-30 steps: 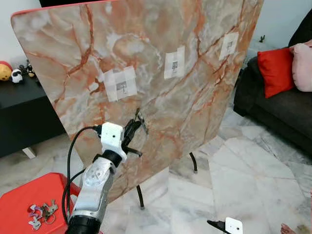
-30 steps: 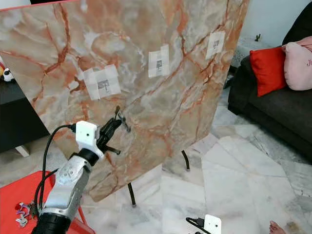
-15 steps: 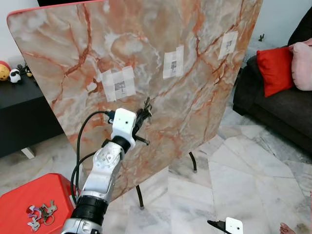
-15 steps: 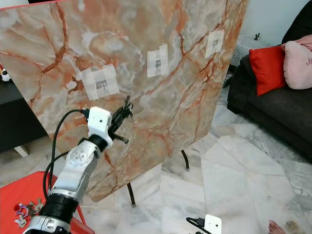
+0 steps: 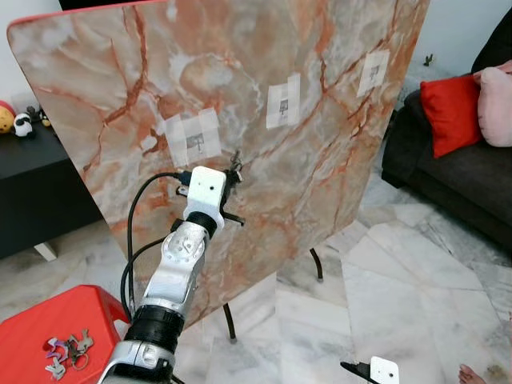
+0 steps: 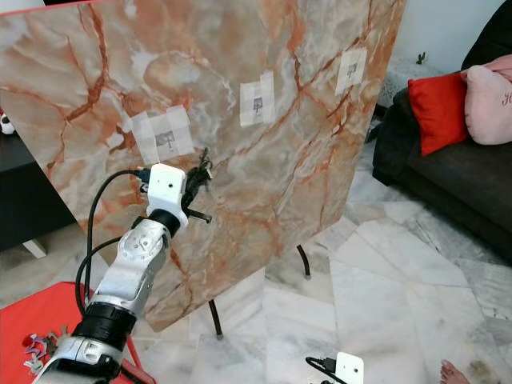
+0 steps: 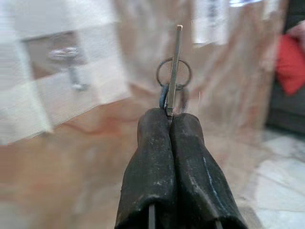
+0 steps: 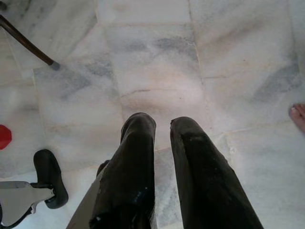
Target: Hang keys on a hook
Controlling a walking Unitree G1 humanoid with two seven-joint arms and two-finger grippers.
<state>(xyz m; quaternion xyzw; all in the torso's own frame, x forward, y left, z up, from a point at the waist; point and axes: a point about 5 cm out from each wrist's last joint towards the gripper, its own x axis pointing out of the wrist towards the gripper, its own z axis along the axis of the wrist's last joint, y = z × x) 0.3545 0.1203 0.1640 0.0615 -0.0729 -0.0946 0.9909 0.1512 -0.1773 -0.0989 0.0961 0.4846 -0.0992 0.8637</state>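
Marble board (image 5: 320, 120): large orange-veined panel, tilted, propped on thin black legs over a pale marble floor (image 5: 416, 288). Landmark for all items below.

Hooks: three small hooks taped to the board face in a rising row; nearest hook (image 5: 197, 144) on a white tape patch at the board's lower left, middle hook (image 5: 283, 104) at the centre, far hook (image 5: 374, 74) toward the upper right.

Left end effector (image 5: 234, 170): raised against the board face, just below and beside the nearest hook. Fingers (image 7: 188, 157) pressed fully together, pinching a key.

Key (image 7: 175, 67): held upright in the left end effector with its ring (image 7: 174, 74) showing behind the blade, close to the nearest hook (image 7: 66, 57) but apart from it.

Right end effector (image 8: 162, 129): hanging low over the floor, in front of the board, fingers slightly parted, holding nothing.

Red stool (image 5: 48, 328): below the board's lower left corner, carrying a loose bunch of spare keys (image 5: 68, 352).

Black cabinet (image 5: 40, 184): behind the board's left edge, small toys on top.

Dark sofa (image 5: 464, 176): beyond the board's right edge, with a red cushion (image 5: 452, 112).
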